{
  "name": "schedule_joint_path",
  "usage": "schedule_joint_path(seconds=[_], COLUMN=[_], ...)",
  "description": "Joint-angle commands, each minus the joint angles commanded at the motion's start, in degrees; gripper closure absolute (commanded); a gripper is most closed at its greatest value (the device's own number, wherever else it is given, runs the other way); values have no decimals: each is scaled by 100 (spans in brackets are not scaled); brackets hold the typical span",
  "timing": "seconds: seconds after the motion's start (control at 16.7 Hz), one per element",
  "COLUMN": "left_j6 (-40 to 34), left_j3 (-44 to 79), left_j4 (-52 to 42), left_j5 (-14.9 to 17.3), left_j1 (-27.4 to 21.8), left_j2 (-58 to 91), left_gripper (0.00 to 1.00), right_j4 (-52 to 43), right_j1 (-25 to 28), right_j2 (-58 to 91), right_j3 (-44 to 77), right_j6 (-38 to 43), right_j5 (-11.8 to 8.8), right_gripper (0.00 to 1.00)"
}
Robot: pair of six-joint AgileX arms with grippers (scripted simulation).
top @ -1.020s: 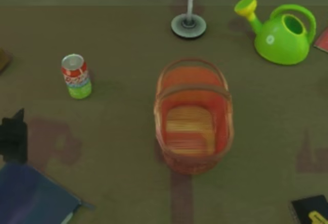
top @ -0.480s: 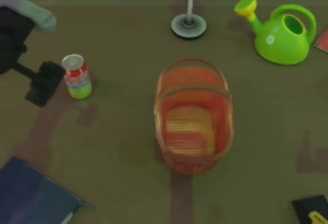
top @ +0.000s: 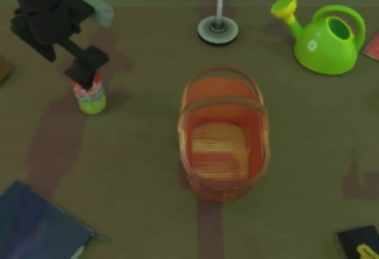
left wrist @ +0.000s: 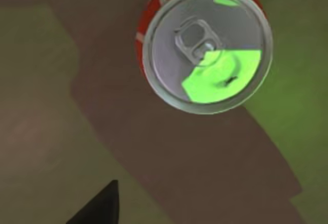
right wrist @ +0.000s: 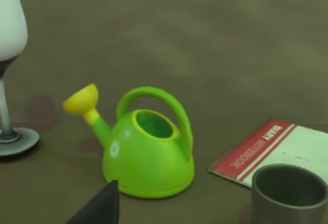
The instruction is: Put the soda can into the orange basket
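Note:
The soda can point(top: 92, 96) stands upright at the table's left, red above and lime-green below. My left gripper point(top: 87, 69) hangs right over it and covers its silver top in the top view. The left wrist view looks straight down on the can's lid point(left wrist: 207, 49). Only one dark fingertip point(left wrist: 100, 208) shows there, off to the side, and the jaws stand open with nothing between them. The orange basket point(top: 223, 189) sits at the table's middle, well to the right of the can, empty, handle arched across it. My right gripper is outside the top view; its fingertip point(right wrist: 100, 208) points towards a watering can.
A wine glass point(top: 218, 28) stands at the back centre. A green watering can point(top: 328, 37) and a red-and-white book point(top: 373, 45) lie at the back right. A grey cup point(right wrist: 289, 196) stands near them. A blue book point(top: 35, 229) lies front left, a black object point(top: 358, 241) front right.
My left arm has swung from the table's left edge up and rightward until its gripper hangs over the can. The can and basket have not moved.

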Motion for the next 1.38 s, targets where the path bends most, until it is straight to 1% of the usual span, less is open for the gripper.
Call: schedule_joint_path(seconds=[0.24, 0.42, 0.78, 1.14, 1.38], left_j6=[284, 356, 349, 359, 362], left_j3=[1244, 1570, 1534, 731, 656], left_j4=[-312, -365, -334, 593, 672], left_j5=[-84, -115, -112, -114, -113], left_j1=[26, 43, 34, 47, 48], left_j2=[1145, 1449, 1441, 1552, 1572], left_gripper=[0, 0, 0, 0, 0], right_j4=[0, 0, 0, 0, 0], right_j1=[0, 0, 0, 0, 0], right_j2=[0, 0, 0, 0, 0], right_j3=[0, 0, 0, 0, 0], right_j6=[0, 0, 0, 0, 0], right_j5=[0, 0, 0, 0, 0], right_gripper=[0, 0, 0, 0, 0])
